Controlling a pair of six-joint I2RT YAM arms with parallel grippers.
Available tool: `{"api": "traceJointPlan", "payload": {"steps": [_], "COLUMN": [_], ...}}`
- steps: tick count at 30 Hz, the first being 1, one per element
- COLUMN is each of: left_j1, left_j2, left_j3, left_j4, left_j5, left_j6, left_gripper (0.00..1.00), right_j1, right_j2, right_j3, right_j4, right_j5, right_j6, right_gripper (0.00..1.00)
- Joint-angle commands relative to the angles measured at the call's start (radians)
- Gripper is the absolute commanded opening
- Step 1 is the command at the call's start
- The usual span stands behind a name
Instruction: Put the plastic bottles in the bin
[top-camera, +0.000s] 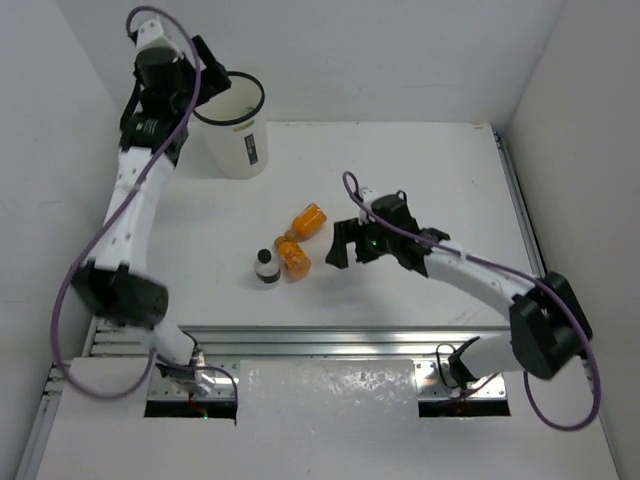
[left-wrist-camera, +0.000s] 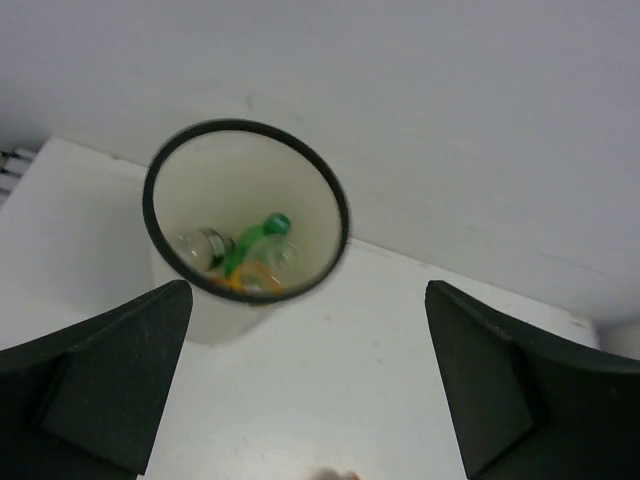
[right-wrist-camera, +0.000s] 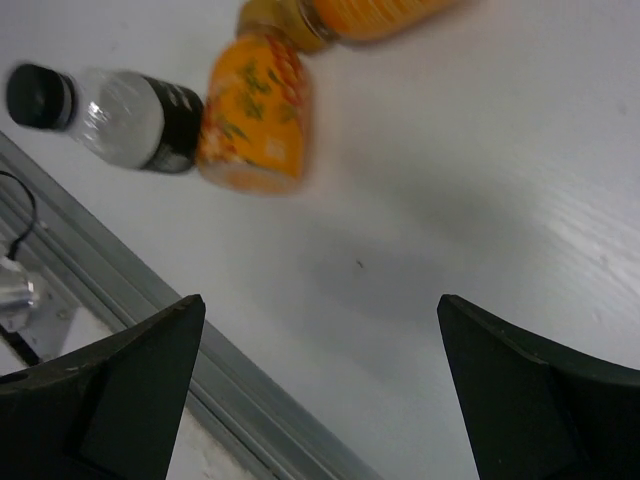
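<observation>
Seen from above, a white table (top-camera: 420, 170) holds a tall white bin (top-camera: 237, 140) with a black rim at its far left corner. The left arm reaches up to it, and the left gripper (top-camera: 215, 82) hangs high at the bin's left rim. Three bottles lie near the table's middle: an upper orange bottle (top-camera: 308, 220), a lower orange bottle (top-camera: 292, 256) just below it, and a short dark bottle (top-camera: 267, 266) just beside that one on its left. The right gripper (top-camera: 340, 245) sits low over the table just to the right of the orange bottles, apart from them. A metal rail (top-camera: 330, 340) runs along the near edge. The left wrist camera looks down into the bin: a green bottle (left-wrist-camera: 260, 240) lies inside among clear bottles (left-wrist-camera: 200, 245), with a bit of orange beneath them. This gripper's two dark fingers (left-wrist-camera: 100, 390) stand wide apart at the bottom corners, released, with nothing between them. The right wrist camera shows its own fingers (right-wrist-camera: 540, 390) equally spread and empty over bare table. Beyond them the lower orange bottle lies on its side against the short dark bottle, whose cap points left. The upper orange bottle is cut off by the top edge.
</observation>
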Motion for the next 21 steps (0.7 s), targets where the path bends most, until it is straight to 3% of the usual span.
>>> {"api": "traceJointPlan", "payload": {"steps": [1, 2, 6, 11, 16, 21], "left_j1": [-0.021, -0.024, -0.033, -0.035, -0.035, -0.035], "left_j2": [-0.411, -0.562, -0.842, -0.978, -1.061, -1.089], "left_j3": [-0.301, -0.510, -0.868, -0.995, -1.101, -1.195], "left_j4": [0.005, 0.052, 0.087, -0.053, -0.110, -0.091], "left_j5": [0.132, 0.174, 0.209, 0.289, 0.225, 0.237], "left_j6": [-0.137, -0.178, -0.193, -0.075, 0.020, 0.024], "left_gripper": [1.00, 1.00, 1.00, 1.00, 1.00, 1.00], "right_j1": [0.030, 0.036, 0.057, 0.103, 0.120, 0.126], "right_j2": [0.160, 0.201, 0.377, 0.530, 0.592, 0.652], "right_j3": [0.199, 0.279, 0.432, 0.571, 0.576, 0.561], "right_j4": [0.037, 0.014, -0.098, -0.178, -0.175, -0.146], "right_j5": [-0.106, -0.106, -0.106, -0.146, -0.137, -0.137], "right_j6": [-0.004, 0.013, 0.035, 0.015, 0.022, 0.033], "right_gripper": [0.99, 0.99, 0.99, 0.98, 0.94, 0.89]}}
